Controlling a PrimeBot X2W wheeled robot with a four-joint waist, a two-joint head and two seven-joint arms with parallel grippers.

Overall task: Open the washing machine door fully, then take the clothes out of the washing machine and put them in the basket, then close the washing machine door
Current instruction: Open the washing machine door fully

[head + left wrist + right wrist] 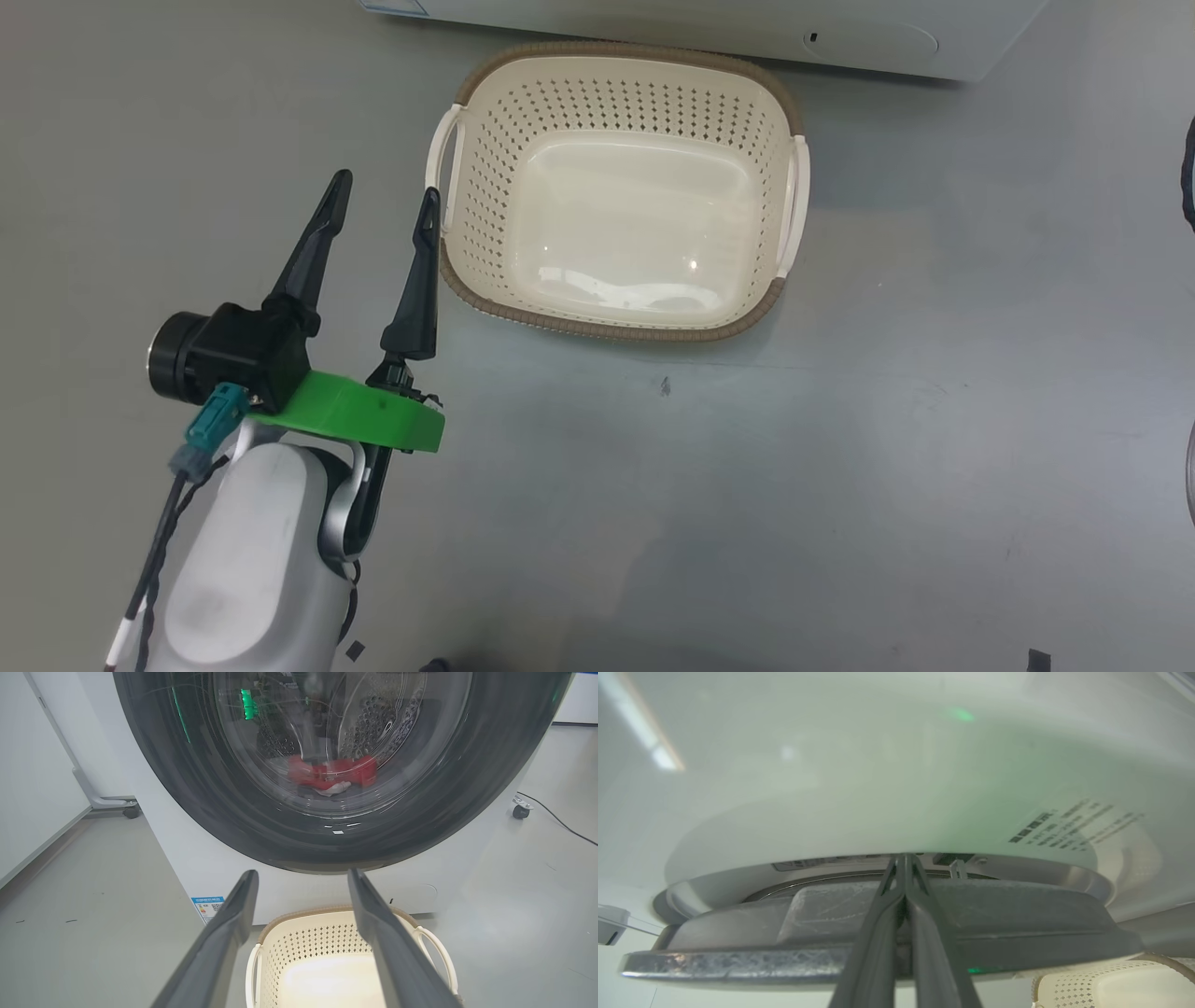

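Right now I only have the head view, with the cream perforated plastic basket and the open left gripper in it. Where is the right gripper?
Observer: In the right wrist view the right gripper is shut. Its tips are at the seam between the big round black-rimmed washing machine door and the front of the large white washing machine.
Operator: Is that door fully open?
Observer: No. In the left wrist view it faces straight out over the opening, so it is at most slightly ajar.
Operator: Anything inside?
Observer: Yes, red clothes with a bit of white lie at the bottom of the perforated steel drum, seen through the door.
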